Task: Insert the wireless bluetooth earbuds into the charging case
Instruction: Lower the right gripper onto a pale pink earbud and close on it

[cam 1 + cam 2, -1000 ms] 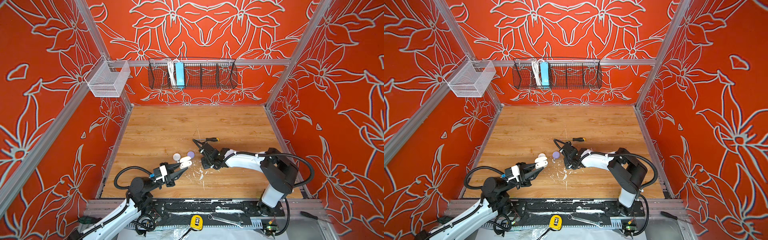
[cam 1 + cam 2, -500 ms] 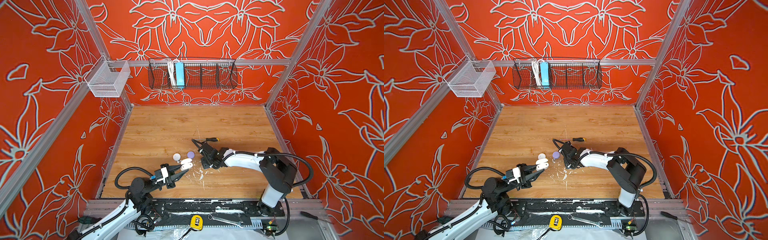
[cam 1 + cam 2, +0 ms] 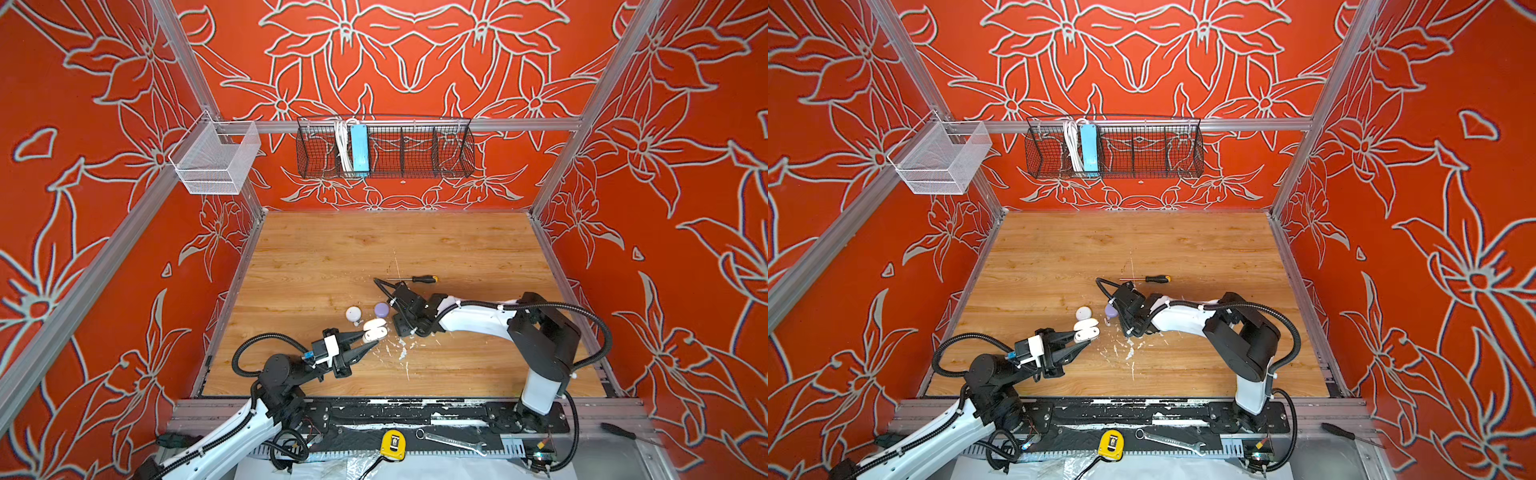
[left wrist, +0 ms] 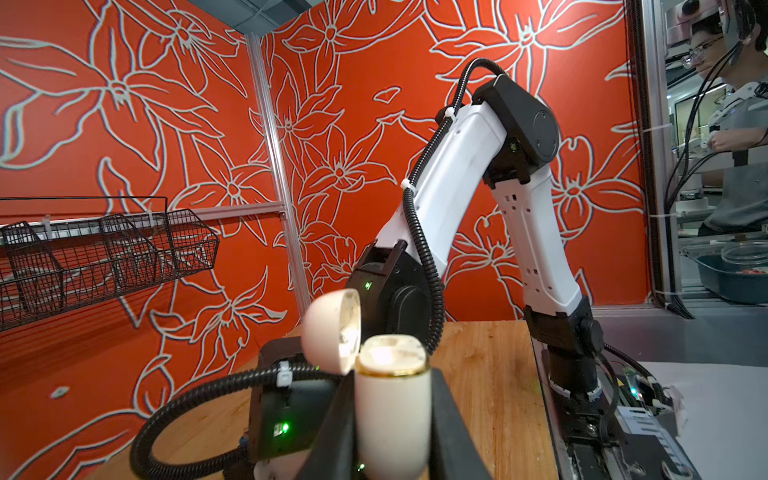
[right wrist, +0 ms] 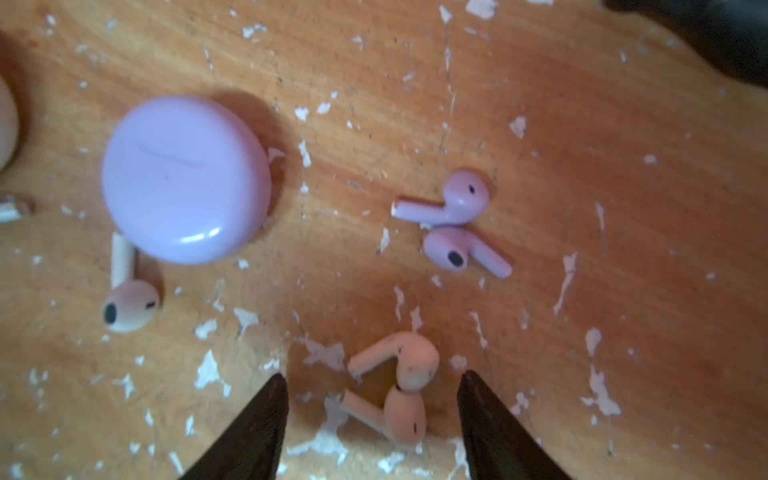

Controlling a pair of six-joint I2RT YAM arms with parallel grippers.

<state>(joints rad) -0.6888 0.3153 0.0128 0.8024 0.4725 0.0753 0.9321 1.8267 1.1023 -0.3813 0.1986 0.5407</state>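
My left gripper (image 3: 370, 343) (image 3: 1084, 343) is shut on a white charging case (image 4: 390, 415) (image 3: 375, 328), held upright with its lid (image 4: 332, 332) flipped open. My right gripper (image 5: 372, 376) (image 3: 405, 324) points down at the table, open, with two white earbuds (image 5: 415, 357) (image 5: 405, 415) lying on the wood between its fingers, untouched. A third white earbud (image 5: 129, 305) lies against a shut lilac round case (image 5: 185, 178) (image 3: 381, 309). Two lilac earbuds (image 5: 461, 199) (image 5: 451, 249) lie side by side beyond the white pair.
A white round case (image 3: 353, 313) sits left of the lilac one. A screwdriver (image 3: 419, 279) lies behind the right wrist. White paint flecks (image 3: 401, 353) dot the wood. A black wire basket (image 3: 384, 147) and a white mesh basket (image 3: 214, 160) hang on the walls.
The right gripper's jaws have spread wider over the white earbuds. The right arm has moved left, toward the lilac case; the left has hardly moved and still holds the case.
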